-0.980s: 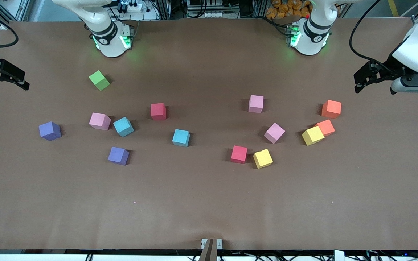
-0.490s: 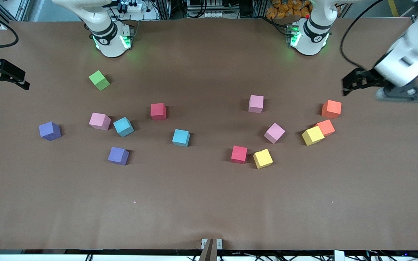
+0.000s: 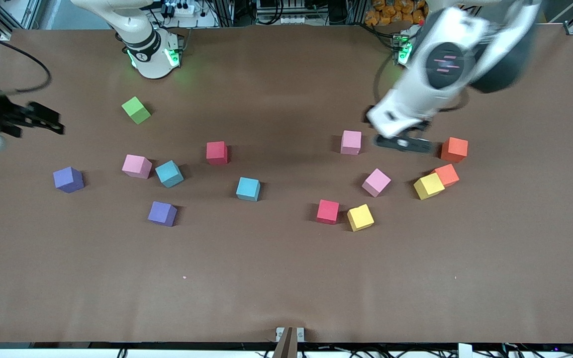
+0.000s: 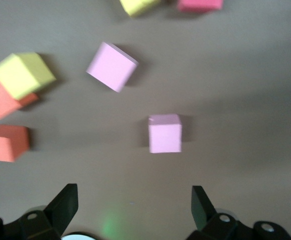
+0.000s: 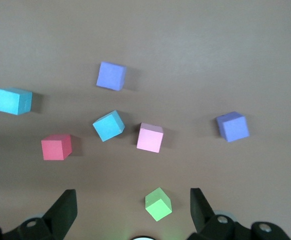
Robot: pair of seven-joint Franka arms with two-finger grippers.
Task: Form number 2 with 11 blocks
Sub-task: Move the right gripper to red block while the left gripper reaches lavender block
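Several blocks lie scattered singly on the brown table, and no number 2 shows. Toward the left arm's end are pink blocks (image 3: 350, 142) (image 3: 376, 182), orange ones (image 3: 454, 149) (image 3: 446, 174), yellow ones (image 3: 428, 186) (image 3: 360, 217) and a red one (image 3: 327, 212). Toward the right arm's end are teal (image 3: 248, 189) (image 3: 169, 173), red (image 3: 216, 152), pink (image 3: 137, 166) and purple (image 3: 68, 179) (image 3: 162, 214). My left gripper (image 3: 402, 143) (image 4: 133, 192) hangs open and empty between the pink block (image 4: 165, 133) and the orange block. My right gripper (image 3: 43, 123) (image 5: 133, 195) is open and empty over the table's edge.
A light green cube (image 3: 136, 110) (image 5: 158, 204) sits near the right arm's base, apart from the others. The two arm bases (image 3: 152, 54) (image 3: 423, 52) stand at the table's back edge. Bare brown table (image 3: 266, 278) spans the strip nearest the front camera.
The left arm has swung in from the table's end to over the gap between the pink and orange blocks. The right gripper has shifted slightly inward. No block has moved.
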